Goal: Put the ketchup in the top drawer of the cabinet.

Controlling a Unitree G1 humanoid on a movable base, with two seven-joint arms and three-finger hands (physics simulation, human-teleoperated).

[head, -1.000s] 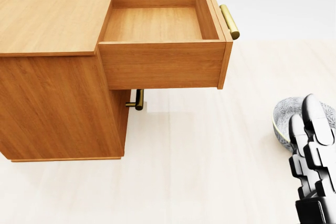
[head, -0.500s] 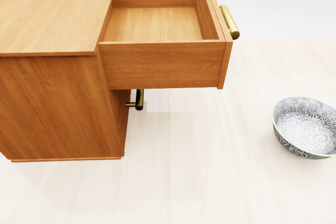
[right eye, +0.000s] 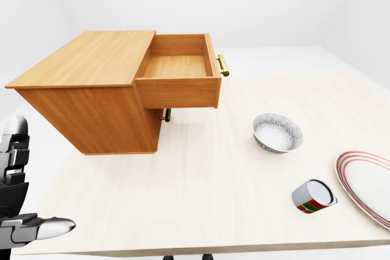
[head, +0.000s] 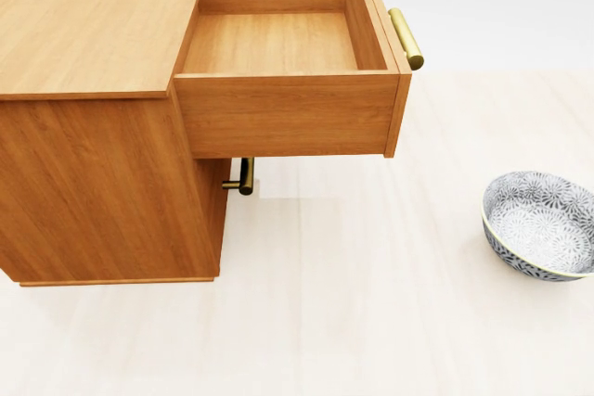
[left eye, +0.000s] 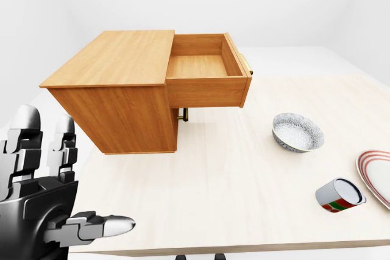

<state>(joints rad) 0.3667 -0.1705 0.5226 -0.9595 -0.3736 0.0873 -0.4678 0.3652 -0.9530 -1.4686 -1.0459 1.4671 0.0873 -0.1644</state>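
The right robot hand, which stood over the bowl (head: pixel 541 224) in the head view a second ago, is gone from every view. The left robot hand (left eye: pixel 46 202) is raised with fingers spread, holding nothing. The top drawer (left eye: pixel 204 68) of the cabinet (left eye: pixel 116 89) remains pulled out. No ketchup is recognisable on the desk (left eye: pixel 231 181).

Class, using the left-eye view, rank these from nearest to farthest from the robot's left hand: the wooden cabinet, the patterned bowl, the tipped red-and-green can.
1. Wooden cabinet, up and right of the left hand, left half of the view.
2. Patterned grey-and-white bowl, right of centre.
3. Tipped red-and-green can, far lower right, beside the striped plate.
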